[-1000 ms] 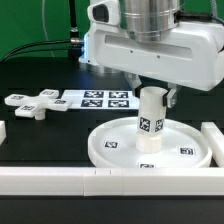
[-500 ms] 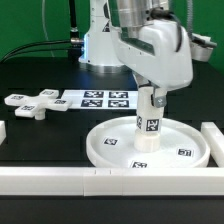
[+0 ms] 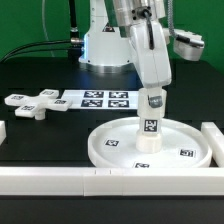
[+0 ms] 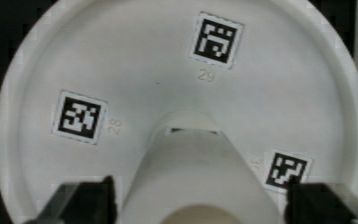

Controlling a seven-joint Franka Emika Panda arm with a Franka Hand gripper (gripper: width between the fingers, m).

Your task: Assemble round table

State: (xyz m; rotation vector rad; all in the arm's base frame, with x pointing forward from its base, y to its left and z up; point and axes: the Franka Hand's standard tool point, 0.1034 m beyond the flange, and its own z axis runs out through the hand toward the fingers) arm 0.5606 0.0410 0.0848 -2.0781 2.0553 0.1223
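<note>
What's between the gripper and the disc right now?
The post, standing upright on the disc's middle, with the gripper clamped on its top; the exterior view shows it.

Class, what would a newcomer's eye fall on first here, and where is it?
The gripper clasps the top of a stubby post standing upright in the middle of the large round disc. Off at the exterior view's left, a small cross-shaped piece lies beside the marker board.

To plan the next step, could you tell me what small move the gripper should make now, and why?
Probably open to let go of the post, then turn back for a new grip: the gripper clasps it upright at the disc's centre.
</note>
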